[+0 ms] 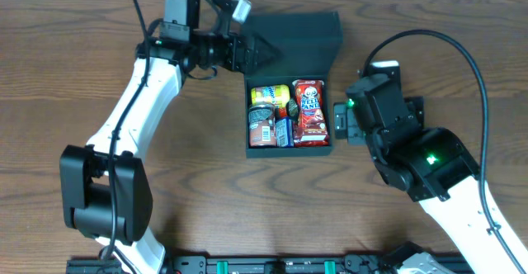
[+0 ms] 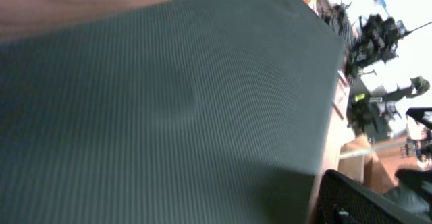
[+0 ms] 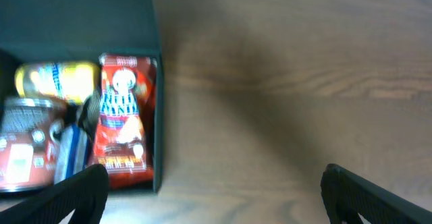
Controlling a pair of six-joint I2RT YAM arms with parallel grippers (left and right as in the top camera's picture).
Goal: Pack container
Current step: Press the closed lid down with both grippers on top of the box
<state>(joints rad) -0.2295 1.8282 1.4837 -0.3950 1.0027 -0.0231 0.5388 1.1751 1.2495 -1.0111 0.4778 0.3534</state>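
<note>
Container (image 1: 289, 152) sits mid-worktop (image 1: 82, 59), lid (image 1: 301, 30) raised along its far edge.

Overhead: we count one yellow packet (image 1: 270, 95), one red snack carton (image 1: 310, 113), one red-brown can (image 1: 261, 127) and one blue pack (image 1: 285, 131). The left fingers (image 1: 262, 53) are at the lid's left edge, nearer it than the right fingers (image 1: 341, 121), which sit beside the right wall.

Left wrist: the lid fills the view; we judge the fingers spread.

Right wrist: fingers spread and empty, container to their left.

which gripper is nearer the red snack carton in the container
Right. The right gripper sits just outside the container, beside the red snack carton. The left gripper is up at the raised lid, farther off.
</note>
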